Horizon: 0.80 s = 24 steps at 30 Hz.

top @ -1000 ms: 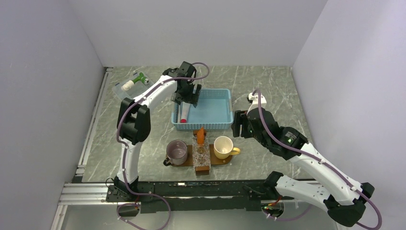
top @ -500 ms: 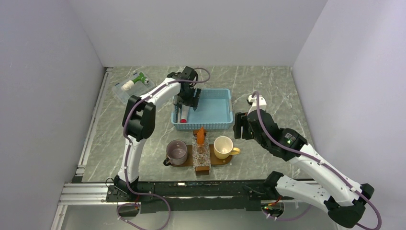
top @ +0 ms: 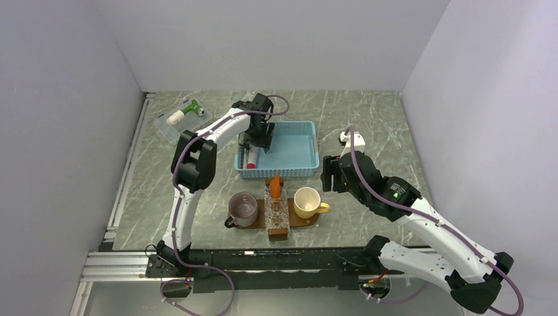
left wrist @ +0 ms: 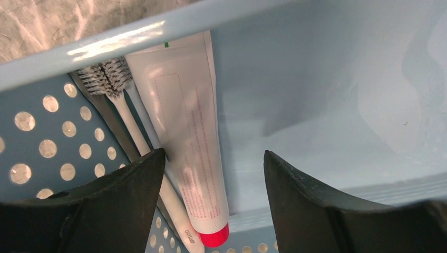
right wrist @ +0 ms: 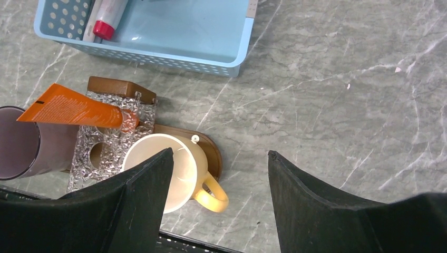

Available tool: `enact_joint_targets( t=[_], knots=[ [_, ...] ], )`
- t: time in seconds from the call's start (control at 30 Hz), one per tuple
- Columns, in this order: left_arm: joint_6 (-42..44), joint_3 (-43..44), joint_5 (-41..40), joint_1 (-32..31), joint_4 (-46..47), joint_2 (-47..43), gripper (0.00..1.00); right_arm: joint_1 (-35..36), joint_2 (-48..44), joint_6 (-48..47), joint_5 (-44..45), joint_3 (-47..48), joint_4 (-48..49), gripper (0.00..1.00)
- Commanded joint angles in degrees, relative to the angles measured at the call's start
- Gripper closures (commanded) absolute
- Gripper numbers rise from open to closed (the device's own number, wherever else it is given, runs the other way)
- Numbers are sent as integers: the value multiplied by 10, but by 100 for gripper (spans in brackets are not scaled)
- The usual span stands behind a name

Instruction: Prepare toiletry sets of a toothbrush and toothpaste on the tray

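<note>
Tray [right wrist: 210, 149] nearest, bearing the orange toothpaste [right wrist: 74, 109] tilted in a clear holder [right wrist: 105, 153]. Right end effector [right wrist: 220, 156], fingers spread, hangs near it. Farther off, left end effector [left wrist: 213, 158], likewise spread, straddles a white tube [left wrist: 184, 121] beside the toothbrush [left wrist: 124, 113] in the blue basket [left wrist: 316, 105].

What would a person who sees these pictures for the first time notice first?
The open left claw reaches down into the blue basket at the middle of the table, over a white tube with a red cap and a toothbrush lying along its wall. Nearer the arms, an orange tube sticks out of a clear holder on the brown tray, between a grey cup and a cream mug.
</note>
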Motion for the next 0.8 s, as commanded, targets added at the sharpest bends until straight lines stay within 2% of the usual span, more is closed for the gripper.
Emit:
enact_joint_targets(
  t=[0.0,0.23,0.43,0.77],
  knots=[
    [-7,9,-6,1,10,7,28,-3,-8,-9,7,-3,19,32],
    [-1,9,-17,-14,7,14,35,-4,-12,-9,4,-5,20,32],
    [13,-13,29,-27,34,-4,41,-5,-14,-9,3,-3,18,32],
    [14,-12,32,-29,28,-14,43,-5,-19,-5,-1,-3,14,32]
  ],
)
